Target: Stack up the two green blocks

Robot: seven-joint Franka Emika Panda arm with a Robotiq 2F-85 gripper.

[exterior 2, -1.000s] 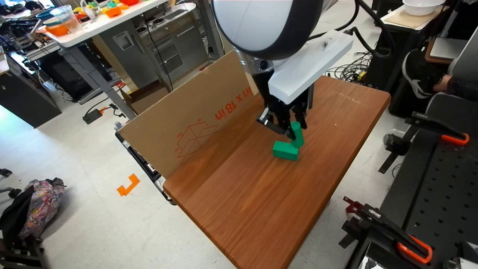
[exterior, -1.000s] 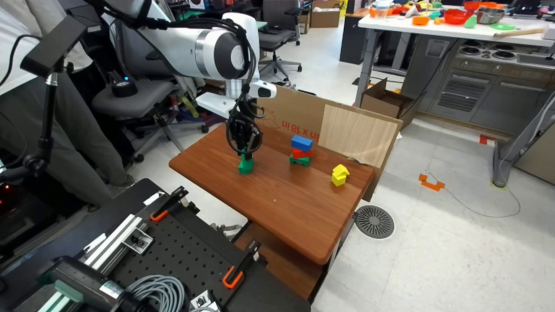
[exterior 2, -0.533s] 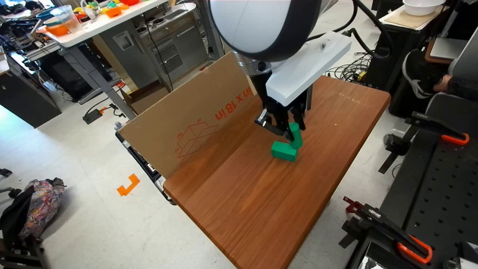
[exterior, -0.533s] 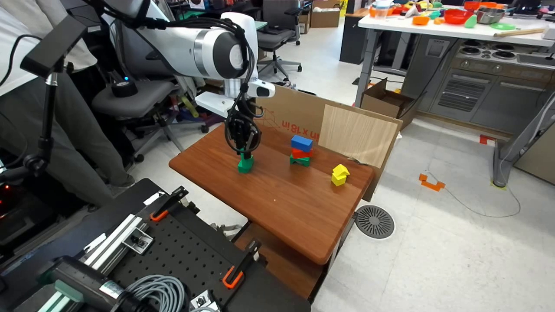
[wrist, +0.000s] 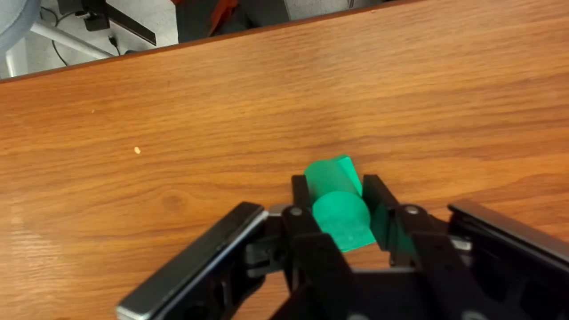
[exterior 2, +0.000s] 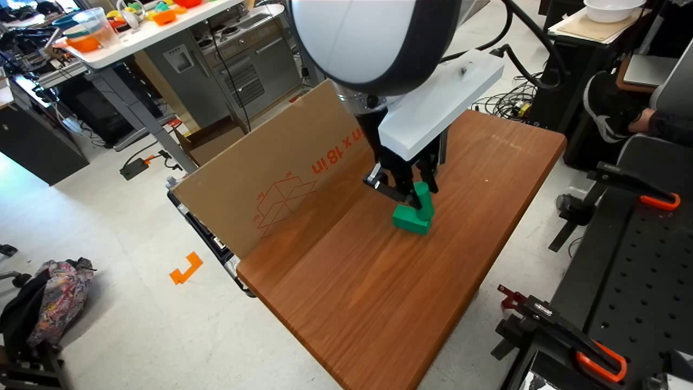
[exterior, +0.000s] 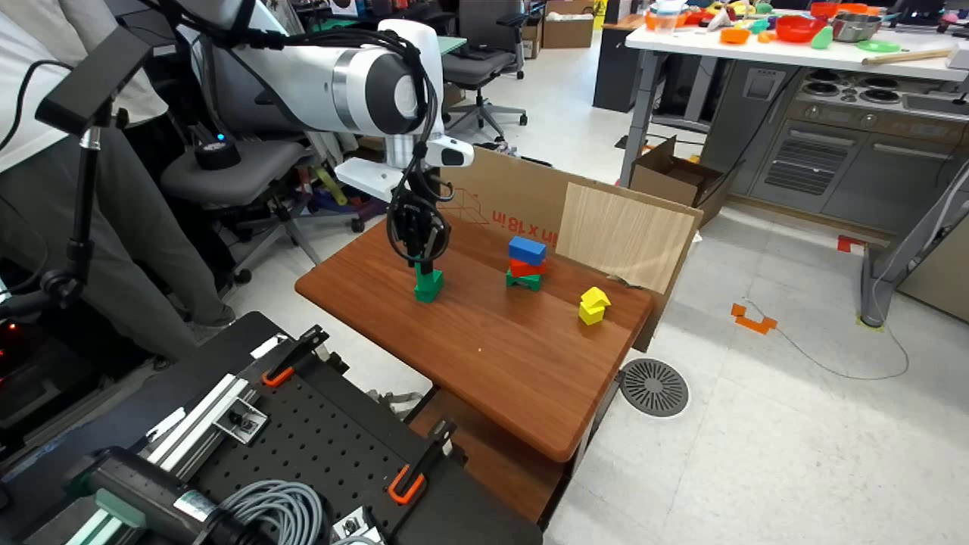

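Note:
The task's two green blocks are a green cylinder and a green rectangular block. My gripper point(exterior 2: 426, 197) is shut on the green cylinder point(exterior 2: 424, 202), one finger on each side of it. In the wrist view the cylinder point(wrist: 340, 215) leans between my gripper's fingers point(wrist: 335, 182). The green rectangular block point(exterior 2: 410, 219) lies flat on the wooden table point(exterior 2: 346, 276). The cylinder's lower end is over the block's end; I cannot tell exactly where they touch. The cylinder hides most of the block point(wrist: 350, 171) in the wrist view. Both also show in an exterior view, the block point(exterior: 429, 289) under the cylinder point(exterior: 419, 275).
On the table a blue block point(exterior: 528, 250) lies on a red block point(exterior: 528, 268) on a green bridge-shaped piece point(exterior: 523, 281). A yellow triangular piece point(exterior: 594, 297) sits on a yellow block point(exterior: 591, 313). A cardboard wall point(exterior 2: 281, 173) stands along one table edge.
My gripper and the cylinder have moved a little to the left and down in an exterior view, further over the rectangular block. The block has shifted slightly left too.

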